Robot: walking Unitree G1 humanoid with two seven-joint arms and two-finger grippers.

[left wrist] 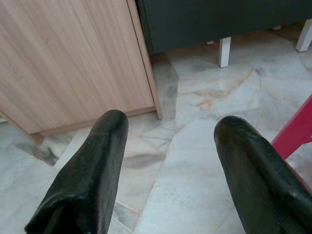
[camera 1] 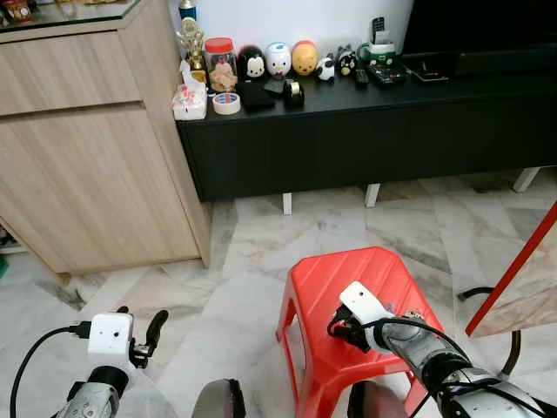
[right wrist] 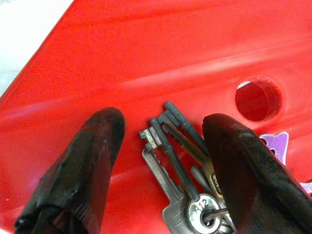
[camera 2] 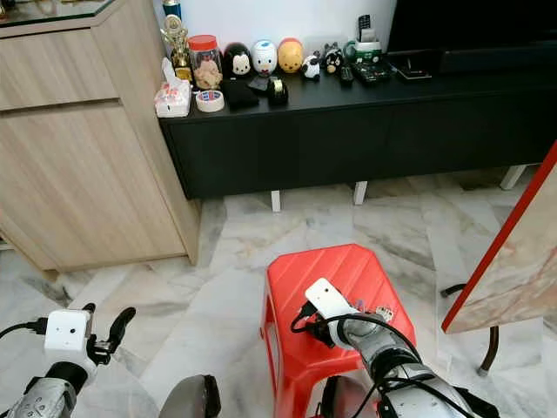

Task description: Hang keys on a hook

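A marble floor (camera 1: 252,261) spreads before the robot, with a pale wooden cabinet (camera 1: 87,148) on the left and a long black TV console (camera 1: 365,131) along the wall. On the console top stand a row of small round figurines (camera 1: 278,59), a red-lidded jar (camera 1: 221,63), a roll of tape (camera 1: 226,103), a tissue pack (camera 1: 189,100) and a gold trophy (camera 1: 190,39). At the right edge a red-framed table (camera 1: 522,287) leans into view.

Nearer stands a red plastic stool (camera 1: 326,287), just in front of the robot. The right tool (right wrist: 163,161) is down over the stool's seat, fingers parted a moderate way, one finger (right wrist: 83,165) on each side of the keys (right wrist: 183,165); whether the pads touch them cannot be told, and nothing is gripped. The keys lie flat on the seat, a bunch of several metal keys joined on a ring, near a round hole (right wrist: 257,100) in the seat, with a purple tag (right wrist: 275,144) beside them.

The left tool (left wrist: 168,165) hangs low over the floor to the left of the stool, its fingers spread wide and empty, facing the corner of the cabinet
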